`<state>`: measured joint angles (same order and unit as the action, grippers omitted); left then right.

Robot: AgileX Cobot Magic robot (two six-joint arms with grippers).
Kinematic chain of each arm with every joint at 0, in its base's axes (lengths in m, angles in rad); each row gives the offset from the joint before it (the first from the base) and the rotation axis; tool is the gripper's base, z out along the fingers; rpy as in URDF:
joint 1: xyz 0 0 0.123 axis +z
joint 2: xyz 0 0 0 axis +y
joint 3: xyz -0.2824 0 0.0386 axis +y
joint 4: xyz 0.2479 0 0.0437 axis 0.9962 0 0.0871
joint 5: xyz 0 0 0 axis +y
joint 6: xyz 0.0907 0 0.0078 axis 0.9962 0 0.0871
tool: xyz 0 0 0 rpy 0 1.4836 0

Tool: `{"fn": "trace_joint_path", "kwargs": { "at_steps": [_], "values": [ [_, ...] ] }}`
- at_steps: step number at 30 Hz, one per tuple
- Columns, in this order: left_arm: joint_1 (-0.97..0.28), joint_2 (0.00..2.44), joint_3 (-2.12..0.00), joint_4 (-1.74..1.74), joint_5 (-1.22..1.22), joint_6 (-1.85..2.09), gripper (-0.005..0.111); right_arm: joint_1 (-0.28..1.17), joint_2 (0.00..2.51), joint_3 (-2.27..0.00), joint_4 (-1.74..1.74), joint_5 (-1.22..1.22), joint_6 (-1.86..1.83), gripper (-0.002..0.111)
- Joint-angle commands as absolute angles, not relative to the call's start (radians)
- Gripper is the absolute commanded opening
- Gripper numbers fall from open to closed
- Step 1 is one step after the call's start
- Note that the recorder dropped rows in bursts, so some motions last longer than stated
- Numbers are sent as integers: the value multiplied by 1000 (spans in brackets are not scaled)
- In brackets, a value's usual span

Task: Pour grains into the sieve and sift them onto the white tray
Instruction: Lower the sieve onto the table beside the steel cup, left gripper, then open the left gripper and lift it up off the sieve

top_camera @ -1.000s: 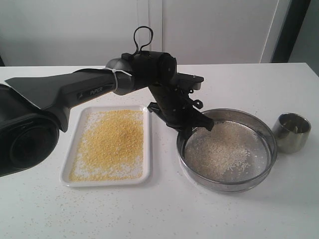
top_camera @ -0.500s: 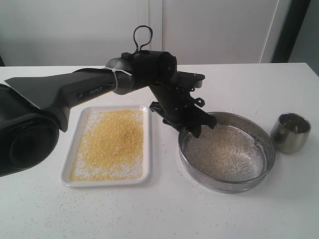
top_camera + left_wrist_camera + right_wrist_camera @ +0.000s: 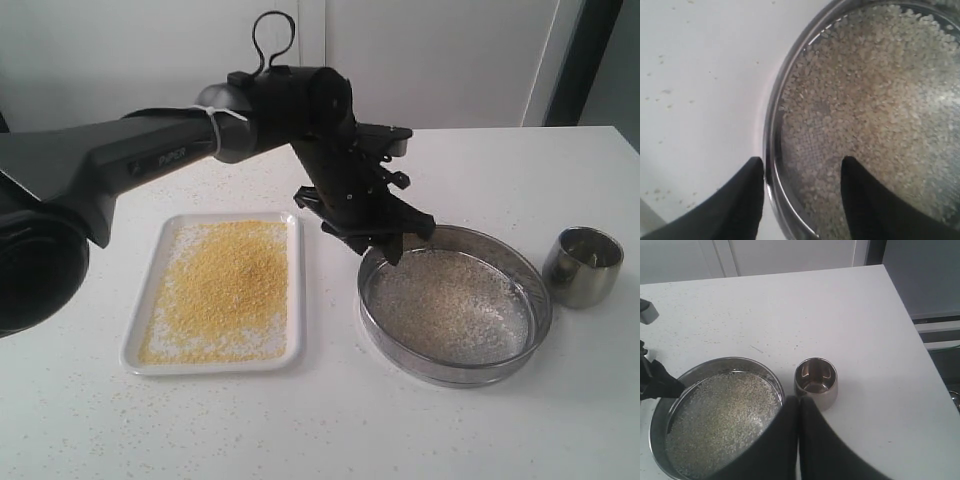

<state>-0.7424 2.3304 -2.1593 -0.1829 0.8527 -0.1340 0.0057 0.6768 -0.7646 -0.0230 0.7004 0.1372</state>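
1. We see a white table [image 3: 470, 430]; its far edge and far right corner are in view.
2. The white tray [image 3: 210, 366] lies flat left of the table's middle.
3. The sieve [image 3: 440, 372] sits right of the middle, near the tray but apart from it.
4. A small steel cup [image 3: 583, 265] stands upright toward the right edge, close to the sieve, not touching.
5. Fine specks [image 3: 666, 92] dot the bare top.
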Motion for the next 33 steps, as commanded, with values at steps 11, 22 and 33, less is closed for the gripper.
{"fn": "trace_joint_path", "kwargs": {
  "at_steps": [11, 22, 33],
  "values": [
    [-745, 2198, -2165, -148, 1050, -210, 6, 0, 669, -767, -26, 687, 142, 0],
    [-707, 2195, -2165, -144, 1128, -215, 0, 0, 669, -767, -26, 687, 142, 0],
    [-630, 2148, -2165, -139, 1153, -207, 0, 0, 669, -767, -26, 687, 142, 0]
  ]
}}
